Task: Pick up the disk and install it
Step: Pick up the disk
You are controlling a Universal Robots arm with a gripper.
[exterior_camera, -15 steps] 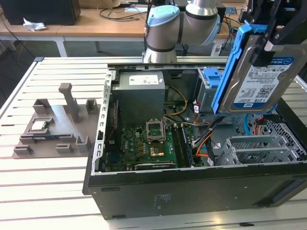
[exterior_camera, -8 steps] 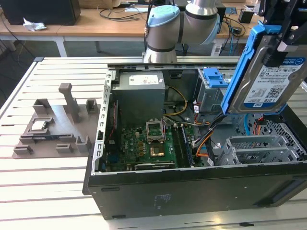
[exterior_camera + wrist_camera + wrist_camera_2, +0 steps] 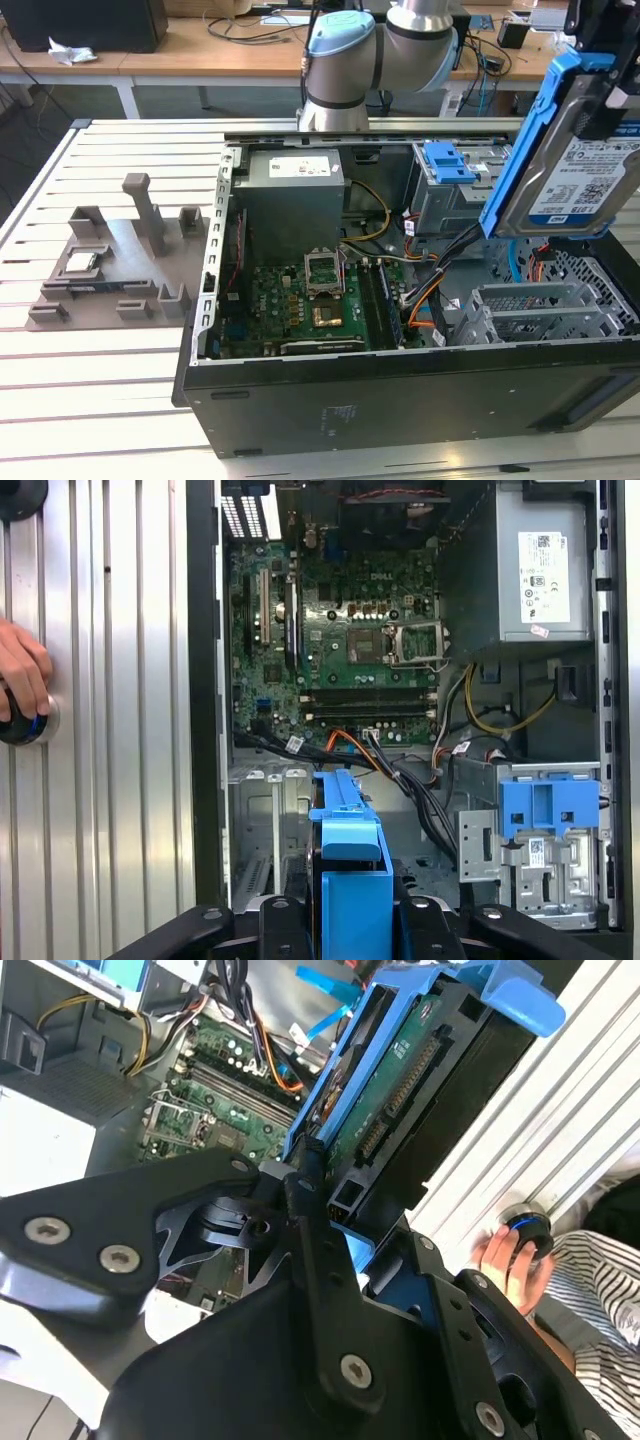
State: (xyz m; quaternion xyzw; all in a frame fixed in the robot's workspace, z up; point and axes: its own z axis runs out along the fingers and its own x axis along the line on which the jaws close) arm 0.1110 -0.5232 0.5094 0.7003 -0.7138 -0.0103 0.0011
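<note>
The disk [image 3: 575, 170], a silver drive with a white and blue label in a blue plastic frame, hangs tilted on edge above the open computer case [image 3: 400, 400] at the exterior view's right. My gripper [image 3: 598, 95] is shut on it from above. In the second wrist view the disk [image 3: 400, 1070] shows its green circuit side, and my gripper [image 3: 340, 1210] clamps its near end. In the first wrist view the disk [image 3: 350, 870] is seen edge-on in its blue frame between the fingers of my gripper [image 3: 350, 925], over the case's metal drive bay [image 3: 270, 830].
Inside the case lie a motherboard [image 3: 310, 300], a power supply [image 3: 295, 190], loose cables [image 3: 425, 290] and a blue bracket [image 3: 448, 160] on a drive cage. A grey fixture plate [image 3: 110, 270] sits at the exterior view's left. A person's hand [image 3: 20, 680] rests on a button.
</note>
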